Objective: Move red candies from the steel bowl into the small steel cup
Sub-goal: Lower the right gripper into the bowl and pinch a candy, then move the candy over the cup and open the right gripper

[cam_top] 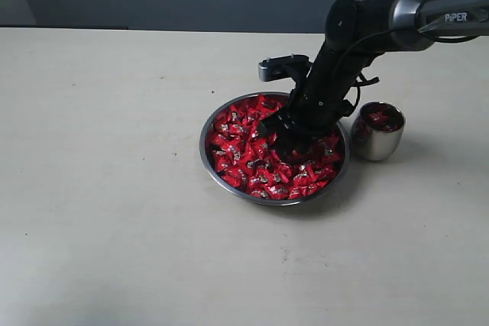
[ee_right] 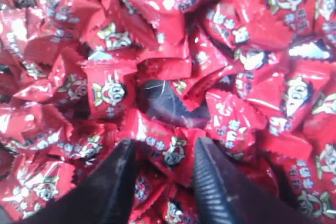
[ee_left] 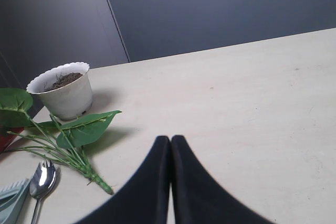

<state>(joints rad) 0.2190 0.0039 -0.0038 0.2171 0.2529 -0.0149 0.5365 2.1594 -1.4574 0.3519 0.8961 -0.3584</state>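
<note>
Pale table (cam_top: 114, 188) carries the steel bowl (cam_top: 205, 146), centre, heaped w/ red candies (cam_top: 244, 154). Right gripper (ee_right: 165, 142) dips into the heap on the cup side, jaws spread, one candy lying btwn them, not lifted. Small steel cup (cam_top: 374, 144) stands upright just beside the bowl's right rim, a few candies inside. Left gripper (ee_left: 170, 139) is over bare table, tips pressed together, holding nothing.
</note>
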